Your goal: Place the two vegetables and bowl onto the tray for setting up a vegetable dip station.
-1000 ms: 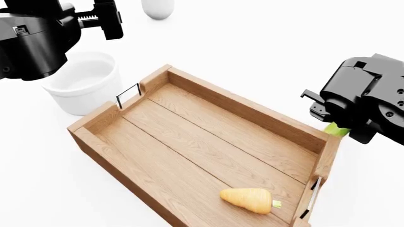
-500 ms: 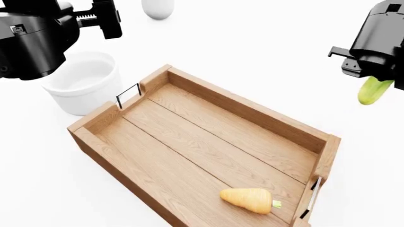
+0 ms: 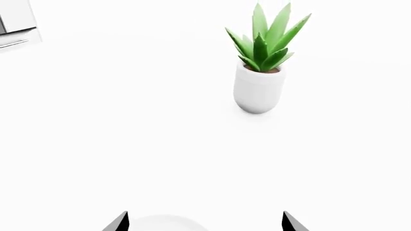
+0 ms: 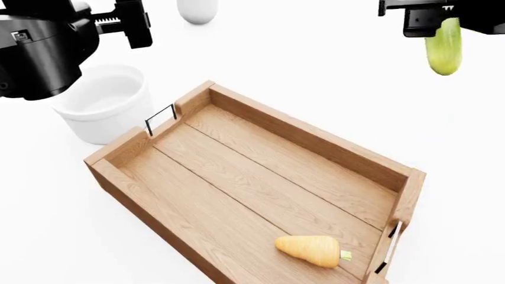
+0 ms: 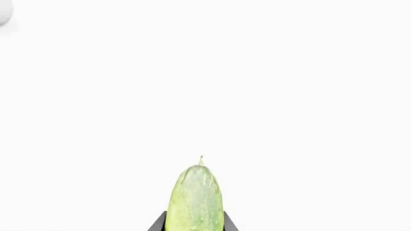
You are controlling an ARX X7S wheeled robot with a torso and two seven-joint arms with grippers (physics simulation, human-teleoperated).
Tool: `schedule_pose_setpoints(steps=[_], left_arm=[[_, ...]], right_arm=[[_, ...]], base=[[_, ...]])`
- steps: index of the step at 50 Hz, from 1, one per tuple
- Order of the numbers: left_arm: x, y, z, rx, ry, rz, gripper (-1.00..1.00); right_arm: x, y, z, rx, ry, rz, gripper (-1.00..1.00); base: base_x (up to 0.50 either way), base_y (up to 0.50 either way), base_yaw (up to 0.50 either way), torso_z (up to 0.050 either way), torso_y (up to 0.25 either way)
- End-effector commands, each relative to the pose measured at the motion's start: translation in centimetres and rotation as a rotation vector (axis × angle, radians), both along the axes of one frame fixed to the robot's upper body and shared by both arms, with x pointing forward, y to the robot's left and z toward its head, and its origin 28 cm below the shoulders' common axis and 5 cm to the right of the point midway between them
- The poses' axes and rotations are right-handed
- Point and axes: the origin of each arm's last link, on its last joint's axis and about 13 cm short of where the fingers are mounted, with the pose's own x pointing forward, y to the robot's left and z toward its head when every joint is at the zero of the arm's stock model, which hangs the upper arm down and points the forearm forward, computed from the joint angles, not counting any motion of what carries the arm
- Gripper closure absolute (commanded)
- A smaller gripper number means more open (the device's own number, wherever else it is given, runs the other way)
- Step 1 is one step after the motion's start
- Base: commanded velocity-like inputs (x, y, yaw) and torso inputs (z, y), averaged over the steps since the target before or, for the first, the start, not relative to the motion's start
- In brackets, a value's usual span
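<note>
White surface [image 4: 300, 65] filled every view: plain, matte, no seams or edges visible, and no walls or room detail showed anywhere.

Wooden tray [image 4: 308, 139] sat diagonally across the centre and lower part of the head view, plank floor, raised sides, a wire handle [image 4: 159, 118] at the upper-left short end and another [image 4: 389, 245] at the lower-right end. Carrot [image 4: 309, 249] lay inside on the tray floor, lower right, near that handle, stem end pointing right.

Bowl [image 4: 106, 102] stood on the surface at mid-left, just beside the tray's upper-left corner, outside it, upright. Left gripper [image 4: 130, 23] hung at upper left above the bowl's far side; its fingers were spread apart with nothing between them. In the left wrist view only the two dark fingertips [image 3: 119, 224] showed at the bottom edge, well separated, with a sliver of white rim between them.

Right gripper [image 4: 430, 18] was at the top right of the head view, clamped on the cucumber [image 4: 443, 47], which hung downward, clear of the surface and outside the tray. Right wrist view showed the cucumber [image 5: 194, 199] pinched between the dark fingers at bottom centre.

Potted plant [image 3: 260, 62], green spiky leaves in a white pot, stood on the surface in the upper middle of the left wrist view. Some white box-like item [image 3: 16, 21] sat at that view's upper left; couldn't tell what.
</note>
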Motion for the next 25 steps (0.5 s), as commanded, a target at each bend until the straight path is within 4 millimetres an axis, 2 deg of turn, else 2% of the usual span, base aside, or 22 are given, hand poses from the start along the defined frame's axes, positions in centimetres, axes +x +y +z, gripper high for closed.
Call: schedule_pose_setpoints(steps=[1,6,17,25], left_arm=[[-0.1,0.0,0.0,-0.001,-0.002,0.002,-1.0],[-0.1,0.1,0.1,-0.003,-0.002,0.004,-1.0],[-0.1,0.1,0.1,-0.008,-0.001,0.006,-1.0],[-0.1,0.1,0.1,-0.007,-0.002,0.005,-1.0]], right_arm=[[-3.7,1.5,1.4,-0.041,0.033,0.322,1.0],[-5.2,2.6,1.3,-0.092,0.093,0.466,1.0],[-6.6,4.3,0.7,-0.152,0.166,0.682,1.0],[-7.8,4.7,0.2,-0.173,0.219,0.773,1.0]], base=[[0.0,0.0,0.0,0.0,0.0],[0.0,0.0,0.0,0.0,0.0],[0.0,0.0,0.0,0.0,0.0],[0.0,0.0,0.0,0.0,0.0]])
